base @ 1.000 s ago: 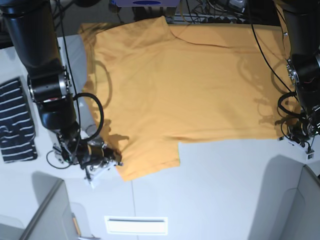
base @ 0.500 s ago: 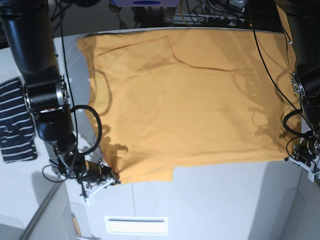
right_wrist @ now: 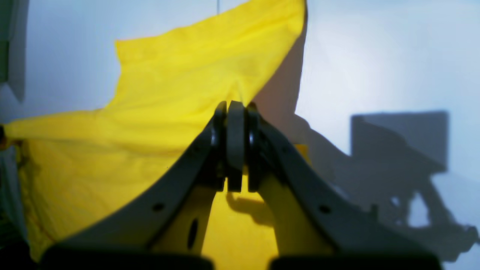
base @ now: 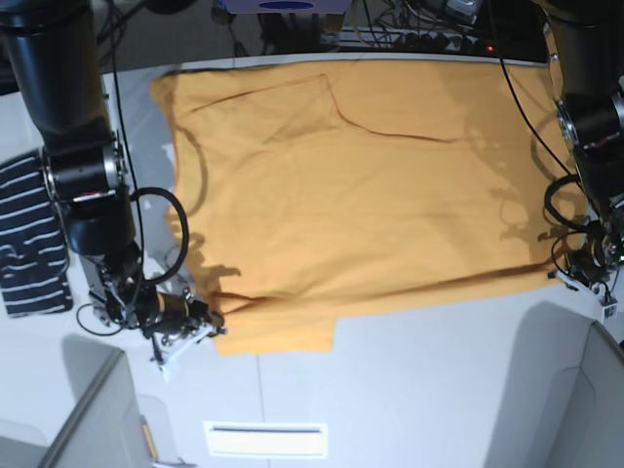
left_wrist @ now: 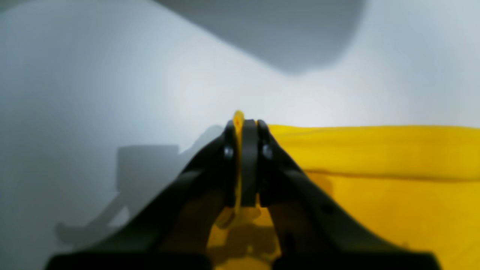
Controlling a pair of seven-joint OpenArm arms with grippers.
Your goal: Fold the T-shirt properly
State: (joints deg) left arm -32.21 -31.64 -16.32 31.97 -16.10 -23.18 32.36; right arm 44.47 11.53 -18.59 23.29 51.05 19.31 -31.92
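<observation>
Two grippers are both clamping the T-shirt right now, one at each near corner of it

left gripper: fingers are pressing fully together, with a thin strip of yellow fabric poking up between the pads; the rest of the cloth is running off to one side of the wrist view, white bench behind. In the base view this gripper is sitting at the shirt's near edge on that view's right

right gripper: fingers are closing tight too, pinching the cloth at its edge, fabric draping away above and to the side of them, shadow of the arm lying on the bench. In the base view it is gripping the near corner by the short sleeve on that view's left

T-shirt is lying spread flat across the bench, far edge reaching the bench's back edge, a few creases running near the top

navy striped garment is lying on the bench well apart from the shirt, beyond the right arm
</observation>
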